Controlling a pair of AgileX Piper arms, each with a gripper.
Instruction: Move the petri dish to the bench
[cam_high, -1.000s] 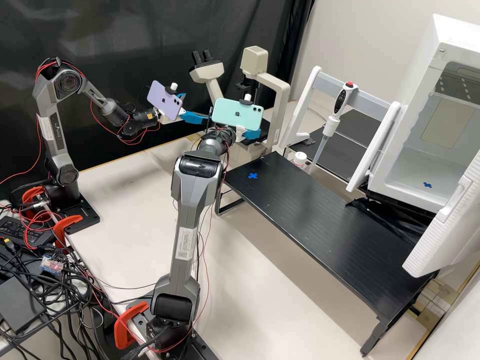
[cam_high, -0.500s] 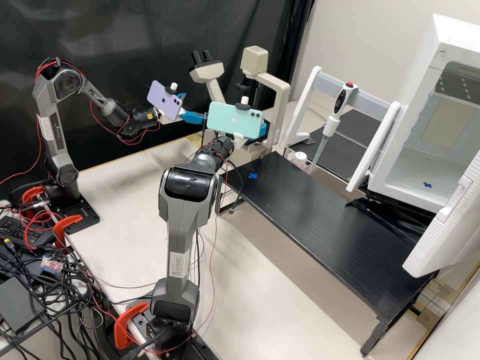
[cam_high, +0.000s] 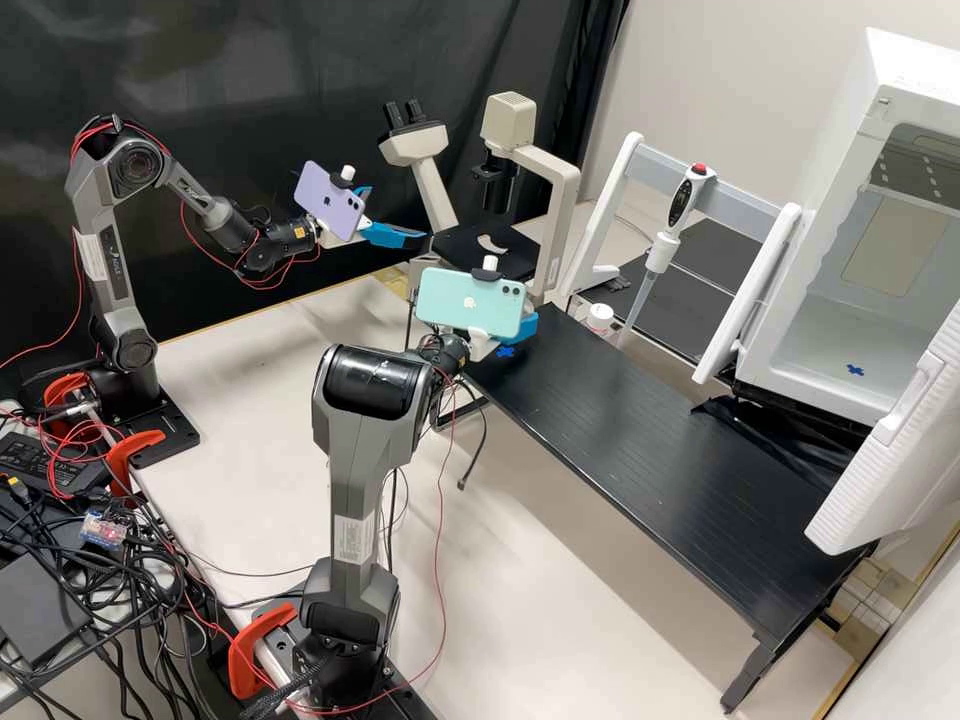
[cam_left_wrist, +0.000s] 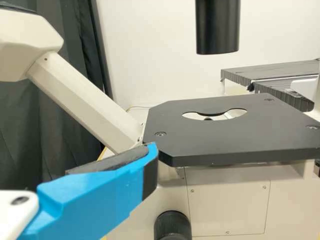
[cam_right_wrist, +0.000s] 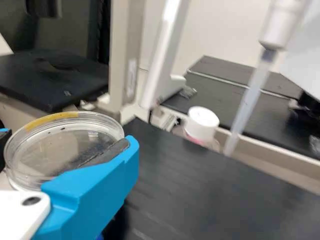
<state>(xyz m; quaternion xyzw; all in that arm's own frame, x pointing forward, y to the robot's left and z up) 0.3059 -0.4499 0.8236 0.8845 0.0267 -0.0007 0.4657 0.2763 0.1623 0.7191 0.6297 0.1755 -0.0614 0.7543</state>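
Note:
In the high view my left gripper (cam_high: 396, 214) is beside the microscope, its fingers apart and holding nothing. One finger of that left gripper (cam_left_wrist: 75, 156) reaches toward the microscope stage (cam_left_wrist: 235, 137) in the left wrist view. My right gripper (cam_high: 521, 326), behind the mint phone, is over the near-left end of the black bench (cam_high: 640, 420), close to a blue cross mark (cam_high: 506, 351). In the right wrist view the clear petri dish (cam_right_wrist: 50, 152), with a yellow strip on its rim, is held between the fingers of the right gripper (cam_right_wrist: 69, 141), above the bench surface.
The microscope (cam_high: 560, 190) rises behind the bench. A pipette (cam_high: 664, 245) hangs on a white stand, near a white-capped bottle (cam_high: 600, 317). At the right is a white open chamber (cam_high: 840, 340) with its door swung outward.
The right arm has drawn back from the microscope and moved level toward the bench's left end, uncovering the microscope stage in the high view. The left arm stays still.

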